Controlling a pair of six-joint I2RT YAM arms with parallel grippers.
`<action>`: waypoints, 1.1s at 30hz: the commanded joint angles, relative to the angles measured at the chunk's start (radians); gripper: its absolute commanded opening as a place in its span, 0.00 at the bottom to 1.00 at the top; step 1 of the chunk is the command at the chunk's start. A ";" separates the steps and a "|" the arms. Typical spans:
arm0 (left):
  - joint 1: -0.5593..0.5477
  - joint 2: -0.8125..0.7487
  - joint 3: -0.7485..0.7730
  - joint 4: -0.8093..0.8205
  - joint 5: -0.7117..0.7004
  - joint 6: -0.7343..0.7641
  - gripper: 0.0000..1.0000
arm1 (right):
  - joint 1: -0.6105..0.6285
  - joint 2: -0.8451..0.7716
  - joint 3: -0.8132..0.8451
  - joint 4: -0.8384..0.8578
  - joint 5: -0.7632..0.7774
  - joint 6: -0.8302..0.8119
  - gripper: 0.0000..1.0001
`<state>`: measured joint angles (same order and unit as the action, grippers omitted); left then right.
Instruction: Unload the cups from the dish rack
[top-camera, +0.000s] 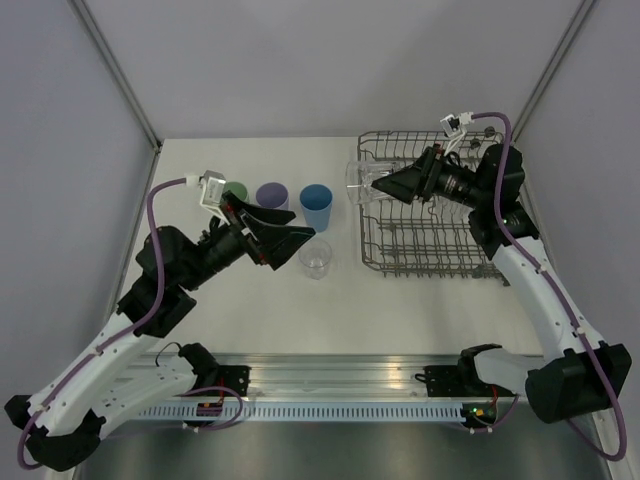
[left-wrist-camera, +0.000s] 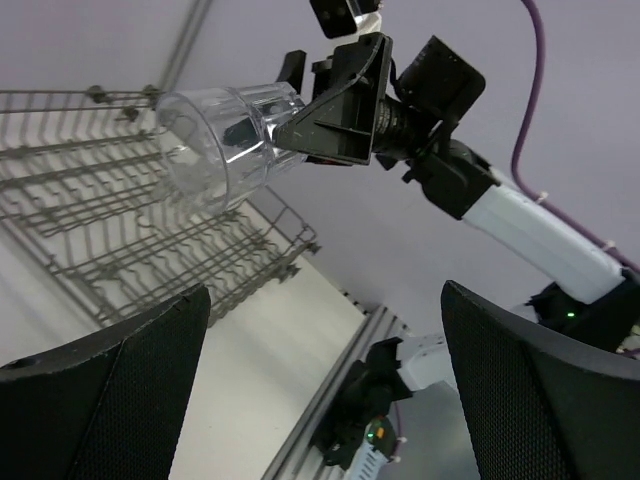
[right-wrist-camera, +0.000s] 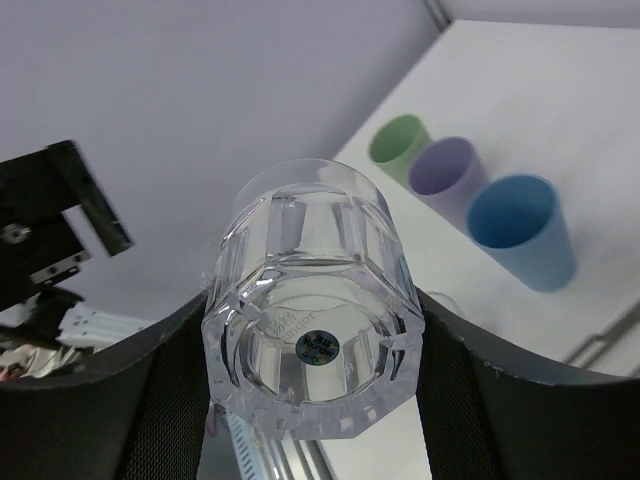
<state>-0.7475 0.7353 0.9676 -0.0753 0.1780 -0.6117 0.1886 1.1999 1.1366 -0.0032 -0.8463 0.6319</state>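
My right gripper (top-camera: 385, 184) is shut on a clear cup (top-camera: 358, 183) and holds it on its side above the left end of the grey wire dish rack (top-camera: 440, 262). That cup fills the right wrist view (right-wrist-camera: 312, 340), its base toward the camera, and shows in the left wrist view (left-wrist-camera: 225, 142). My left gripper (top-camera: 290, 232) is open and empty, beside another clear cup (top-camera: 316, 257) standing on the table. The green cup (top-camera: 236, 192), purple cup (top-camera: 272, 196) and blue cup (top-camera: 316, 207) stand in a row left of the rack.
The rack (left-wrist-camera: 130, 230) looks empty of cups where I can see it. The aluminium rail (top-camera: 330, 385) with both arm bases runs along the near table edge. Grey walls close in the table on the left, back and right.
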 joint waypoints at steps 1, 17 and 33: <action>0.000 0.048 0.014 0.206 0.147 -0.130 1.00 | 0.067 -0.072 -0.024 0.308 -0.106 0.170 0.55; 0.000 0.187 0.068 0.420 0.373 -0.250 0.57 | 0.250 -0.060 0.002 0.368 -0.093 0.177 0.54; 0.000 0.191 0.129 0.132 0.204 -0.030 0.02 | 0.253 -0.085 0.041 -0.024 0.109 -0.053 0.98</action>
<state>-0.7437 0.9398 1.0348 0.1493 0.4694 -0.7628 0.4446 1.1355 1.1145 0.2642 -0.9104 0.7650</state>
